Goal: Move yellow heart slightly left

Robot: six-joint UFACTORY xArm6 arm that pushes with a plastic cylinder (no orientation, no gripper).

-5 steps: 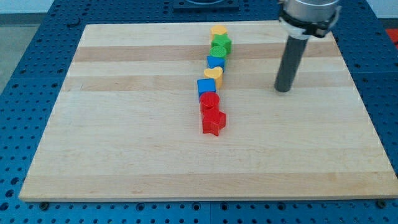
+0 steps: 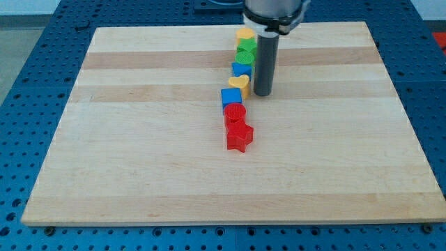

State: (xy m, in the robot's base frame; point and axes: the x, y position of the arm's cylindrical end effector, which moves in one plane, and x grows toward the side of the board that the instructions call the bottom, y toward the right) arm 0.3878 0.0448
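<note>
The yellow heart (image 2: 240, 85) lies in the middle of a line of blocks running down the board's centre. My tip (image 2: 263, 93) stands on the board just to the heart's right, close to it, a narrow gap or light touch; I cannot tell which. Above the heart are a blue block (image 2: 242, 69), two green blocks (image 2: 244, 50) partly hidden by the rod, and a yellow block (image 2: 244, 33) at the top. Below the heart are a blue cube (image 2: 231, 98), a red round block (image 2: 235, 113) and a red star (image 2: 239, 137).
The wooden board (image 2: 139, 153) lies on a blue perforated table (image 2: 21, 139). The rod's upper body covers part of the green blocks near the view's top.
My rod has moved left across the board from the right side to stand just right of the yellow heart. The blocks have not moved.
</note>
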